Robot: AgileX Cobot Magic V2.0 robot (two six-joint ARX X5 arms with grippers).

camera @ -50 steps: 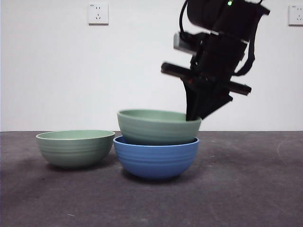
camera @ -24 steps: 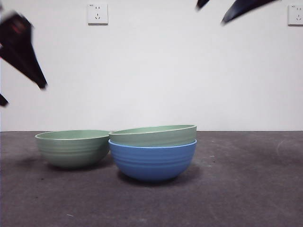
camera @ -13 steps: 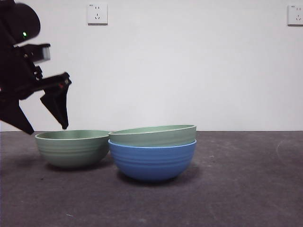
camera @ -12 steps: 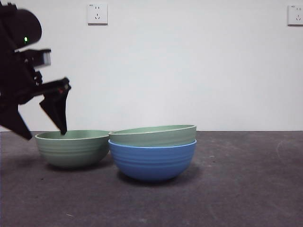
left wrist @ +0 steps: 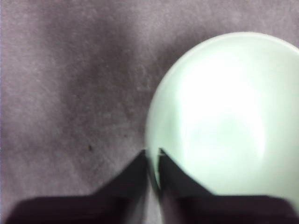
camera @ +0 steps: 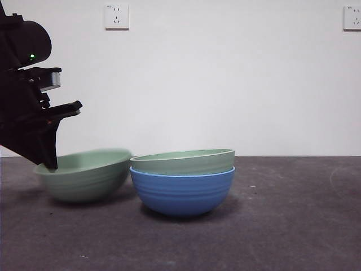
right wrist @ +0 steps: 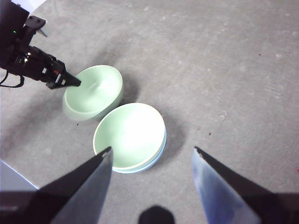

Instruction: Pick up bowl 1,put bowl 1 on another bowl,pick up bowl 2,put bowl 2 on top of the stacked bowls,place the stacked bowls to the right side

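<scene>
So the left tool (camera: 49, 164) was down at the far-left rim of the loose pale green bowl (camera: 84, 178), and in the left wrist view (left wrist: 152, 161) its two black jaws were pinched together on that rim, one inside and one outside. The bowl was tipped: the gripped edge sat low and the opposite edge was kicked up toward the stack, so it was no longer level on the grey worktop (camera: 282, 226). Just beside it, the blue bowl (camera: 181, 192) stood upright with the other pale green bowl (camera: 183, 161) nested in it, the green rim sitting slightly slanted above the blue one. The tipped bowl's raised edge came very near the nested bowl's rim; I couldn't tell from the front whether they touched, though from the right wrist view there looked to be no worktop showing between the loose bowl (right wrist: 93, 98) and the nested pair (right wrist: 131, 136). The right tool (right wrist: 152, 156) hung high over the scene with its jaws spread wide apart, holding nothing, well clear of everything. Room-wise, the worktop to the right of the blue bowl was wide bare grey all the way to the edge of the front view, and there was bare surface in front too. The white wall behind carried two sockets (camera: 117, 16).
</scene>
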